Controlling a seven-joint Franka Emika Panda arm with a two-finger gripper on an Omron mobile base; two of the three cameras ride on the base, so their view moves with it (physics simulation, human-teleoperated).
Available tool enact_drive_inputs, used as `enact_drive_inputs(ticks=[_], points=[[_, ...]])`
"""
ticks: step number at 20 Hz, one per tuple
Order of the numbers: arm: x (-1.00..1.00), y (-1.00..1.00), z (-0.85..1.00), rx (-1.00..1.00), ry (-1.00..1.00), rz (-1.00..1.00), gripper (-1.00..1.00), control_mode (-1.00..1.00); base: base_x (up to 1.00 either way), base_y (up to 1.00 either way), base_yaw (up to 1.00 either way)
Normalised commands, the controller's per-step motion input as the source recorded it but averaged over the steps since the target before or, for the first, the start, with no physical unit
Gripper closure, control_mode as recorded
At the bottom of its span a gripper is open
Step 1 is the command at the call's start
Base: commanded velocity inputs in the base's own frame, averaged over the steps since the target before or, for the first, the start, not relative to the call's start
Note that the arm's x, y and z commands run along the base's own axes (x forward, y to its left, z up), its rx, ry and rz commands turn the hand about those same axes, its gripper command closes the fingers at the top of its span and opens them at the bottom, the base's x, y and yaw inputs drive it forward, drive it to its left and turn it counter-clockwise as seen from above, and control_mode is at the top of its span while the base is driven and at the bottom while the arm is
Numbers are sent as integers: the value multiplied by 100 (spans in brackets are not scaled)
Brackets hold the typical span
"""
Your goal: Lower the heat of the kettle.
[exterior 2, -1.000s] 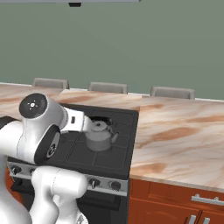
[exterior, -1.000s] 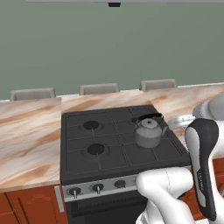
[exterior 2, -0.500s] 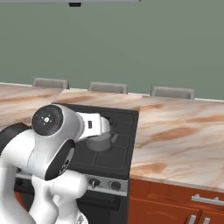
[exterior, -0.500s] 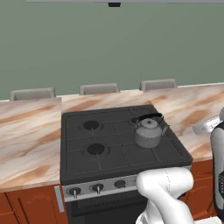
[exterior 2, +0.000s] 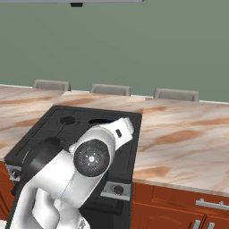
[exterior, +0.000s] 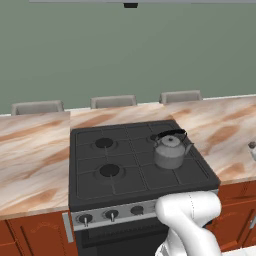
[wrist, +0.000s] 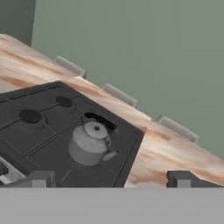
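The kettle (exterior: 170, 150), small, grey, with a domed lid and arched black handle, stands on the right front burner of the black stove (exterior: 100, 185). In the hand view the kettle (wrist: 89, 143) sits ahead of and slightly left of my gripper (wrist: 111, 180). The gripper is open, with its two dark fingertips (wrist: 39, 178) wide apart and nothing between them. It hovers off the stove's front right corner, apart from the kettle. In the right base view my white arm (exterior 2: 89, 161) hides the kettle.
Round knobs (exterior: 111, 215) line the stove's (exterior 2: 58, 125) front panel, and one knob (exterior 2: 117, 189) peeks beside my arm. Marble counter (exterior: 30, 160) flanks the stove on both sides, above red-brown cabinets (exterior 2: 179, 205). A green wall (wrist: 131, 43) stands behind.
My arm's upper part has swung right and down out of the left base view. In the right base view its wrist has swung right over the stove and now covers the kettle, which has not moved.
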Motion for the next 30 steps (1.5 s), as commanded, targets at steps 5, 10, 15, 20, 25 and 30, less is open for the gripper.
enact_drive_inputs(ticks=[5,10,15,20,25,30], points=[[0,-22,-7,-22,-19,31,-100,-100,0,0,0],[0,-11,-10,-27,-14,32,-100,-100,0,0,0],[0,-8,-20,-33,-9,33,-100,-100,0,0,0],[0,-1,-44,-38,-15,28,-100,-100,0,0,0],[-17,0,-76,-32,-39,10,-100,-100,0,0,0],[-41,9,-87,-18,-59,-3,-100,-100,0,0,0]])
